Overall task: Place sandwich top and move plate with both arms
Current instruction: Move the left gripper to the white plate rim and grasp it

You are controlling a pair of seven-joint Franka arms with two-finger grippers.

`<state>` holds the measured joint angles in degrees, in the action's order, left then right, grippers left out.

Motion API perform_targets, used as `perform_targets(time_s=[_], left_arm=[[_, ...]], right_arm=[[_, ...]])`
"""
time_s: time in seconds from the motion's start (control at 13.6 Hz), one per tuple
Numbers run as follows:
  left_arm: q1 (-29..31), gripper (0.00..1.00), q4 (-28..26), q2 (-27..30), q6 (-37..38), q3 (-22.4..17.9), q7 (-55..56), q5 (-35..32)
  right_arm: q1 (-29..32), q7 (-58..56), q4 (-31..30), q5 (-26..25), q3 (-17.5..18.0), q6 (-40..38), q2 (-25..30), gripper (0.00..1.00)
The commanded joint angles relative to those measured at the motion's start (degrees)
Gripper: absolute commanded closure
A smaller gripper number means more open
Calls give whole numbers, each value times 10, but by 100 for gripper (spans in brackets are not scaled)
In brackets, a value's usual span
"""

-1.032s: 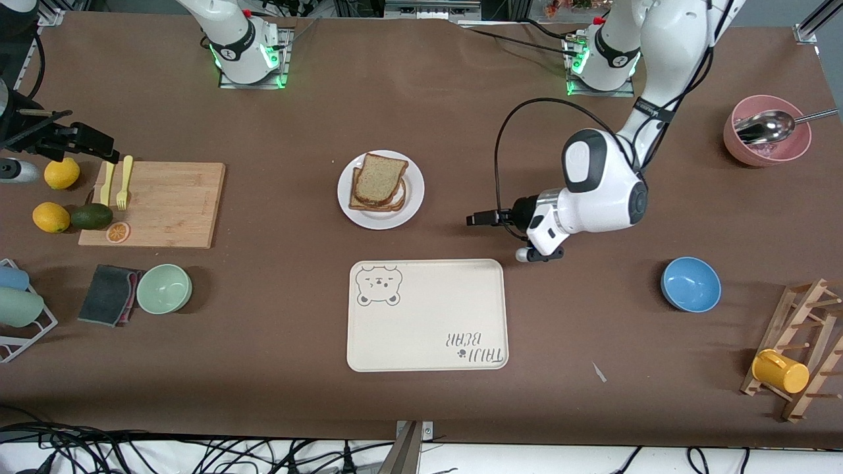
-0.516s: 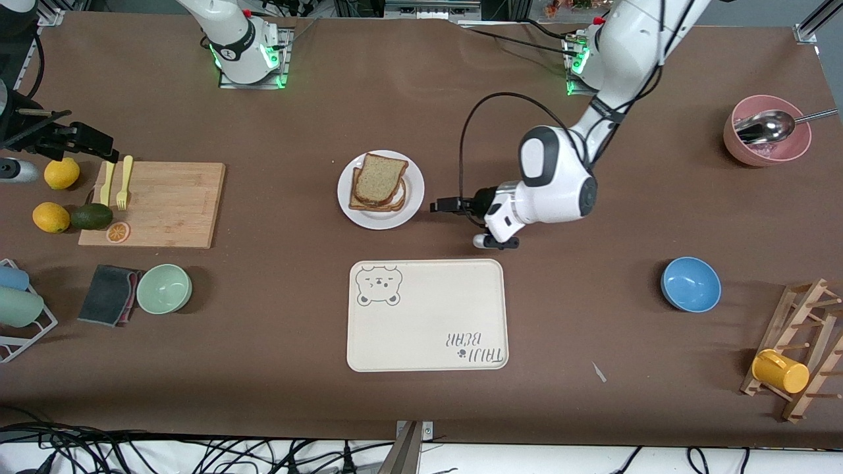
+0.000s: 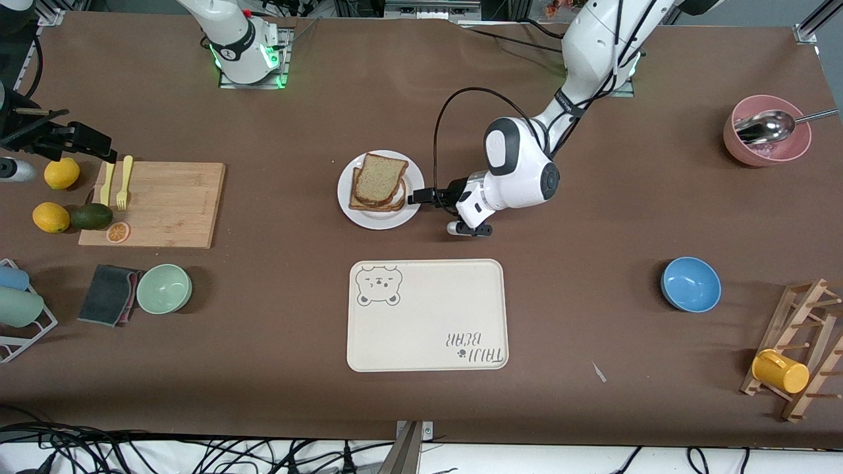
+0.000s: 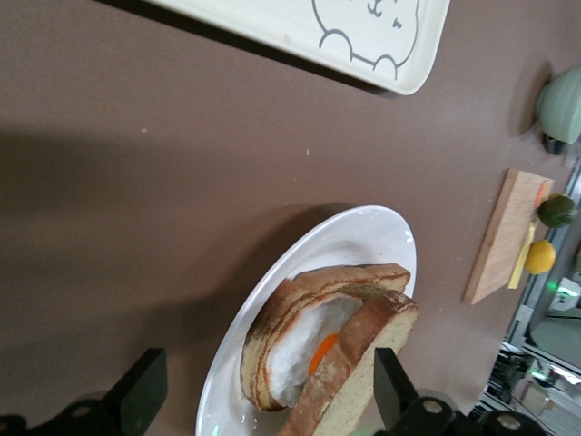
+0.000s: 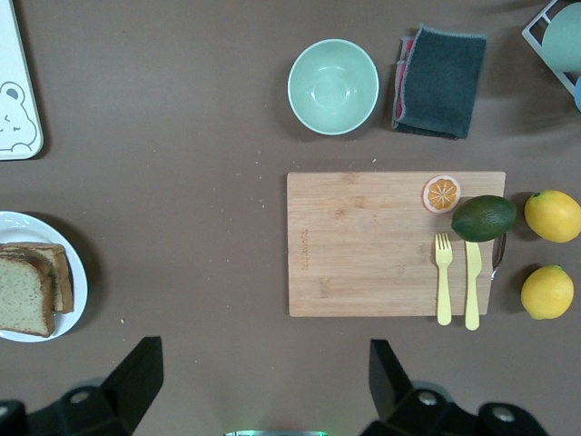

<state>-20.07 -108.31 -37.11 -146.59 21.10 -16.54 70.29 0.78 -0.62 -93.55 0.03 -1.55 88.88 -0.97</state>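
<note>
Starting nearest the front camera, the cream tray [image 3: 427,315] with the bear drawing is recorded flat on the brown bench [image 3: 593,197], bare of any load. Farther from the camera, just apart from the tray, the plate [image 3: 380,190] is found at mid-bench. On it the sandwich top [image 3: 380,177] lies over a lower slice [image 4: 300,327] bearing fried egg (white and orange filling are seen between the slices in the left wrist view); the top slice sits slightly askew on the stack.

The left pincer [image 3: 417,197] is held low at the plate's rim, on the side toward the left arm's end of the bench. Its fingers [image 4: 136,395] are spread wide to either side of the rim and nothing is gripped; contact with the plate cannot be judged.

The right pincer [image 5: 259,386] is kept high over the bench at the right arm's end, by the wooden cutting board [image 5: 395,243], fingers fully apart and empty. The right arm is waiting. On the board a yellow fork [image 5: 443,277] and knife [image 5: 472,283] are noted, with an avocado [image 5: 484,217] at its edge.
</note>
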Motion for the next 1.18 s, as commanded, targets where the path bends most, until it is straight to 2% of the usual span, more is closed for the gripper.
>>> perform_targets(time_s=[0.0,0.44,0.59,0.66,0.88,1.11], left_arm=[[1,0,-11,-2,-5,-2,-114,102],[1,0,-38,-22,-5,-2,-276,238],[-3,8,-40,-24,-5,-2,-302,267],[-4,10,-40,-24,-5,-2,-302,268],[-6,27,-41,-24,-5,-2,-303,269],[-21,38,-52,-18,-5,-1,-307,286]], right_arm=[[9,-8,9,8,4,-2,2,0],[9,-8,8,8,4,-4,2,0],[9,-8,8,8,4,-5,2,0],[9,-8,8,8,5,-5,3,0],[9,-8,8,9,5,-6,3,0],[9,-8,8,9,5,-6,3,0]])
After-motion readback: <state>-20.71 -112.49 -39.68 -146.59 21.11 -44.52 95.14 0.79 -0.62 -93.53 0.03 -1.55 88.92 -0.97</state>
